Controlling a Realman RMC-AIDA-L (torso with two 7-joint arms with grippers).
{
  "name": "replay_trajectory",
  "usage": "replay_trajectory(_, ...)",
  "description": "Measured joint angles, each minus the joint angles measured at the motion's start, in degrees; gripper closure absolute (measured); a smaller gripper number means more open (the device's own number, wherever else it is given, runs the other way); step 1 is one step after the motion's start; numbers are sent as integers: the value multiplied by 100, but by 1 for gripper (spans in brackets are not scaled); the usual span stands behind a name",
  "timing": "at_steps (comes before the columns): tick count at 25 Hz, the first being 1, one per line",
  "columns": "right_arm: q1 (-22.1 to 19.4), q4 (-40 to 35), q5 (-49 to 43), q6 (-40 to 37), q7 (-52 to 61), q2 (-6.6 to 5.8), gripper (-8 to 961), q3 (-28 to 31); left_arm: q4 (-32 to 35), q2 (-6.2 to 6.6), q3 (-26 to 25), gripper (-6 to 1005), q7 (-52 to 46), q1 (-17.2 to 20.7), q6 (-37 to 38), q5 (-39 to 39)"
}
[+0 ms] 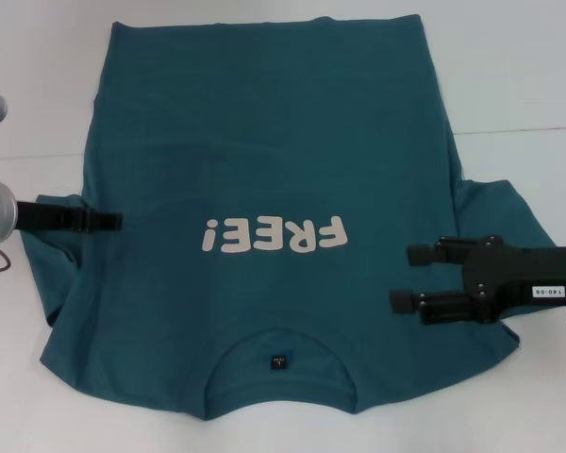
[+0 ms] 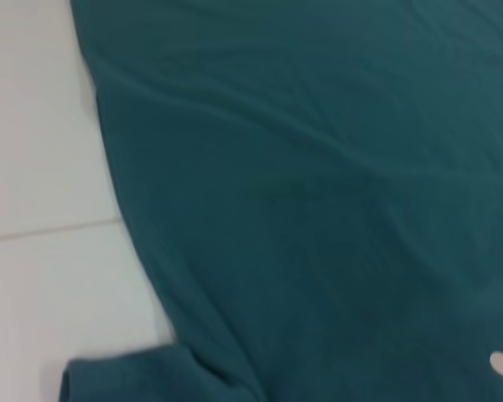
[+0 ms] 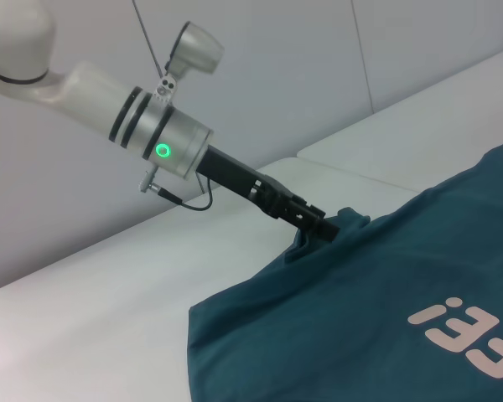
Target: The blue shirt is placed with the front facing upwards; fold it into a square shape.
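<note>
The blue shirt (image 1: 264, 142) lies spread flat on the white table (image 1: 519, 75), front up. Its white "FREE!" print (image 1: 271, 233) shows, and the collar with a small dark label (image 1: 279, 360) is at the near edge. My left gripper (image 1: 116, 221) is at the shirt's left sleeve (image 1: 52, 274). In the right wrist view the left gripper (image 3: 329, 228) is shut on a bunched fold of that sleeve, raised slightly off the table. My right gripper (image 1: 407, 277) hovers open over the shirt's right side beside the right sleeve (image 1: 500, 203). The left wrist view shows only shirt cloth (image 2: 318, 209) and table.
A seam (image 1: 519, 130) runs across the white table behind the right sleeve. Bare table borders the shirt on the left (image 1: 28, 123), on the right and along the near edge. A pale wall (image 3: 277, 67) stands behind the table.
</note>
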Motion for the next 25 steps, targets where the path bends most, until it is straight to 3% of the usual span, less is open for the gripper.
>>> replay_trajectory(5, 0, -16, 0, 0, 0, 0, 50, 0, -728, -199, 11, 210, -406, 179, 281, 121)
replay_trajectory(9, -1, -23, 0, -6, 0, 0, 50, 2, -1127, -236, 163, 209, -1351, 244, 486, 635)
replay_trajectory(10, 0, -26, 0, -21, 0, -1, 50, 10, -1339, -238, 423, 209, -2388, 232, 674, 1400)
replay_trajectory(17, 11, -32, 17, -138, 0, -5, 50, 79, -1299, -245, 576, 209, -3303, -20, 1003, 2301)
replay_trajectory(25, 7, -32, 147, -187, 0, -17, 50, 73, -1061, -278, 579, 213, -3339, -147, 778, 2306)
